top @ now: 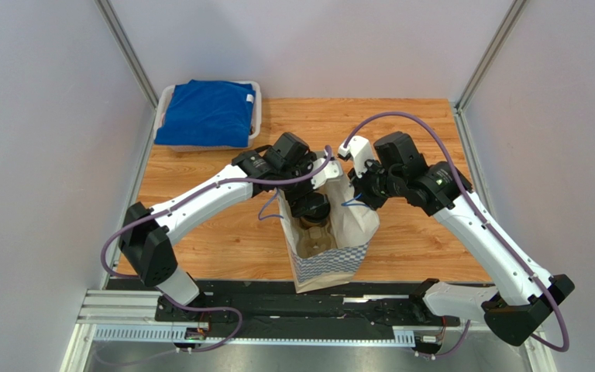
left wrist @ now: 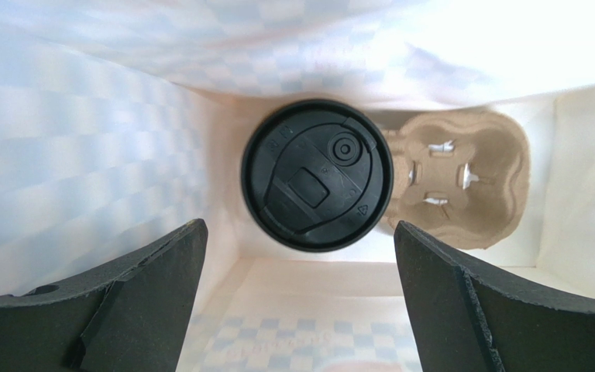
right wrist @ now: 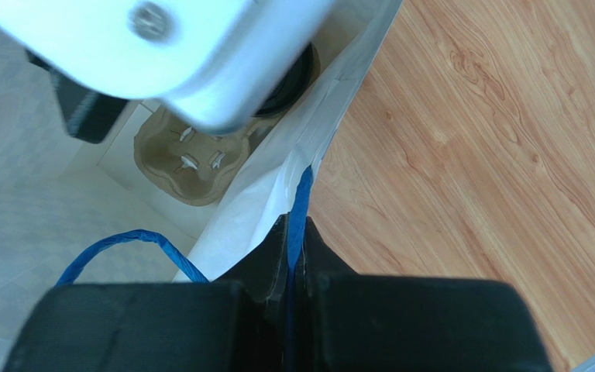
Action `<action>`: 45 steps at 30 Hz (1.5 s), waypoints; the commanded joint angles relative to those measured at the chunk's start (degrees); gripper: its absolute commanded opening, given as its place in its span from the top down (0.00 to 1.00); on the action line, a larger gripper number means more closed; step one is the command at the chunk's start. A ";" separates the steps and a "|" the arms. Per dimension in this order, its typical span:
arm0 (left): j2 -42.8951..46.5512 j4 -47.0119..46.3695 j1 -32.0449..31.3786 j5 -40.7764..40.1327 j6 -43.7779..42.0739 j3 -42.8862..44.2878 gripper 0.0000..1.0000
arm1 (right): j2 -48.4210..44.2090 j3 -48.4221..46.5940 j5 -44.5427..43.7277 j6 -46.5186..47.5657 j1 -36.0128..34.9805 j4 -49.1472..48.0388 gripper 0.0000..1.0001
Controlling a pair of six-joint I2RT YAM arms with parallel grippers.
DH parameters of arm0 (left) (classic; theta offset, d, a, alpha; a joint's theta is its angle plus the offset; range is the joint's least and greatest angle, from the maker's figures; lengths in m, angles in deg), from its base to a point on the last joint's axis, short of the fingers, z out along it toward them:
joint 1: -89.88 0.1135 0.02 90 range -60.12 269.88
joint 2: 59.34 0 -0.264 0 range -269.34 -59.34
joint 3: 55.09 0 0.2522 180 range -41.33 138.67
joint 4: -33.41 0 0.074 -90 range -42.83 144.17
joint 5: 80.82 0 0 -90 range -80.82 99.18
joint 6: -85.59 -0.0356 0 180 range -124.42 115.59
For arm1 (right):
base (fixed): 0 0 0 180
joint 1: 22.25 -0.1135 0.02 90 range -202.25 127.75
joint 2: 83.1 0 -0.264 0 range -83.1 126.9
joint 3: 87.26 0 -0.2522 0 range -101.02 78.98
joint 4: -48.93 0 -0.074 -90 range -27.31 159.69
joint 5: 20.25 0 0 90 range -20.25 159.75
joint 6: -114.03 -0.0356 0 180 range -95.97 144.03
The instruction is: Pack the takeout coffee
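Note:
The takeout coffee shows as a round black lid (left wrist: 317,174) deep inside the white checkered paper bag (top: 331,260); its tan cup body is hidden under the lid. It stands at the back end of the brown pulp carrier (left wrist: 459,178) on the bag's floor. My left gripper (left wrist: 299,226) is open and empty, its fingers spread above the lid inside the bag mouth (top: 308,205). My right gripper (right wrist: 297,229) is shut on the bag's blue handle (right wrist: 299,198) at the bag's right rim (top: 359,190). The carrier also shows in the right wrist view (right wrist: 188,167).
A white bin (top: 256,91) with a folded blue cloth (top: 208,112) sits at the back left of the wooden table (top: 417,132). Grey walls close in both sides. The bag's second blue handle (right wrist: 122,240) hangs loose outside the left rim.

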 commanded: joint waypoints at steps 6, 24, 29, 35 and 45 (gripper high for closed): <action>6.59 -3.06 1.59 2.05 3.79 3.49 0.01 | -0.82 0.78 -3.72 0.77 0.23 -3.18 1.00; 8.27 -12.11 12.13 13.48 25.92 18.96 0.01 | 0.24 -0.80 -8.20 -1.61 0.76 -4.58 1.00; 8.97 -15.45 14.16 14.36 28.31 18.17 0.01 | 0.15 -1.86 -10.66 -2.92 1.64 -4.58 1.00; 7.22 -15.99 16.17 10.06 28.75 20.27 0.01 | -0.11 -2.04 -13.04 -3.98 3.04 -4.58 1.00; 2.65 -13.17 24.26 6.36 32.62 18.62 0.03 | 1.03 -4.41 -17.61 -3.98 3.66 -4.06 1.00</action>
